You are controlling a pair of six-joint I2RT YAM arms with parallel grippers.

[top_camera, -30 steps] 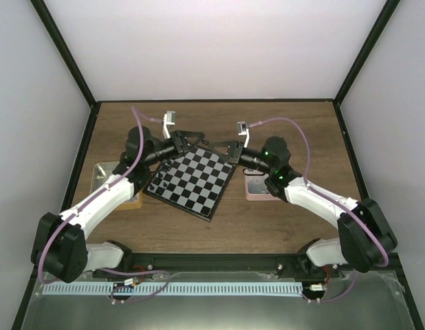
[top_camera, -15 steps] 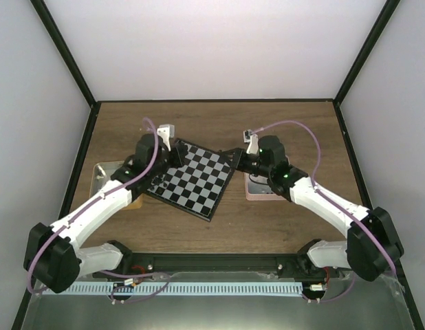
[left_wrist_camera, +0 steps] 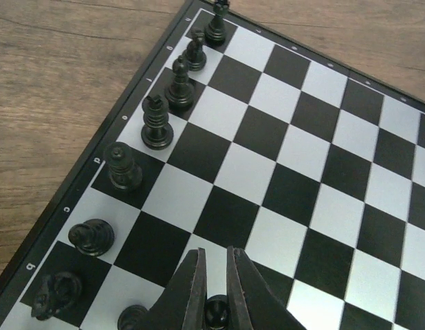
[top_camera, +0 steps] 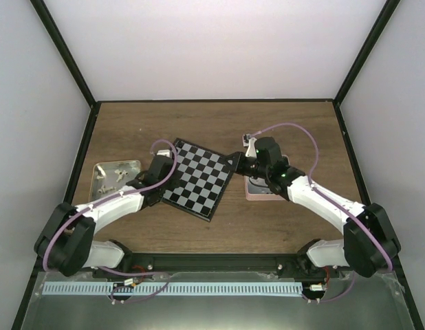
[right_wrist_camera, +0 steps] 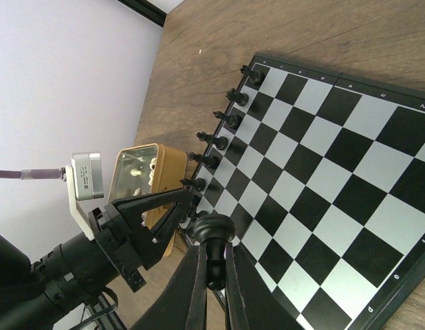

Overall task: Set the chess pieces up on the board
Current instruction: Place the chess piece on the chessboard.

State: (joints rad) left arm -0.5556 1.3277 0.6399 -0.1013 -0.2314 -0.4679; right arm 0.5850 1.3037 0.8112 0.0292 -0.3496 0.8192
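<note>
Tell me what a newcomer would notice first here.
A checkered board lies askew mid-table, a row of black pieces lined along one edge. The left end effector and right end effector each pinch one more black piece. A tray of pale pieces sits left of the board.

A brown wooden table (top_camera: 219, 120) with visible grain fills the middle of the overhead view, bordered by a thin black rim (top_camera: 212, 101). Plain white walls enclose it on three sides: a back wall (top_camera: 212, 48), a left wall (top_camera: 27, 137) and a right wall (top_camera: 398, 137). Two black frame posts, the left post (top_camera: 64, 51) and the right post (top_camera: 364, 51), slant up from the far corners. A black bar (top_camera: 219, 260) and a pale slotted metal strip (top_camera: 219, 289) run along the near edge. The light is soft and even, with a faint lilac tint on the walls.
</note>
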